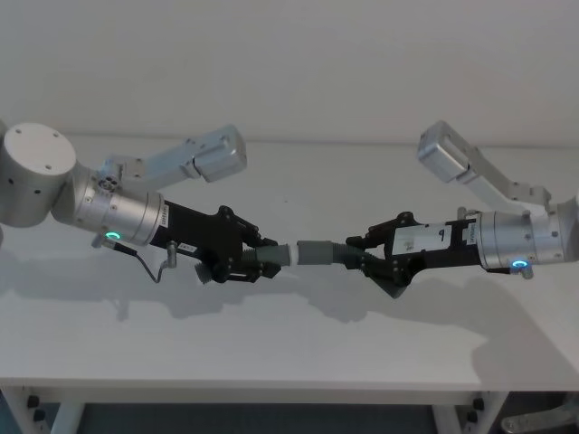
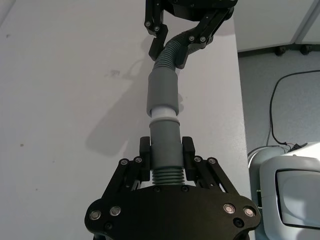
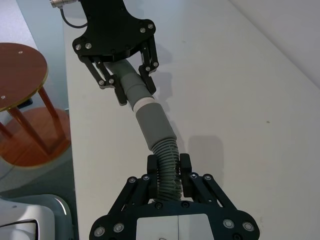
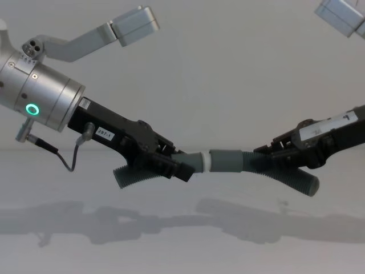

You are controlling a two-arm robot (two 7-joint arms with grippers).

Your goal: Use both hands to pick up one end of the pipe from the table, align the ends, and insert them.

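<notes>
Above the middle of the white worktop, the left gripper has its jaws clamped on the cuff of one pipe piece, just where the ribbing starts, while the right gripper has its jaws closed around the ribbed stretch of the other pipe piece. Neither pair of jaws is spread wider than the tube it grips. Both pieces hang clear of the worktop, held nose to nose between the two arms.

The white tip of the left-hand piece sits at the mouth of the grey sleeve on the right-hand piece; a band of white is exposed between them, so the insertion looks begun but not seated. The left wrist view shows the two cuffs close to one line, and the chest view shows them level.

To finish cleanly, the push likely needs to run straight along that shared axis, with both grips kept firm so the ribbed sections do not buckle sideways. The right-hand hold, set back on the flexible part, appears the likelier to bend under load.
</notes>
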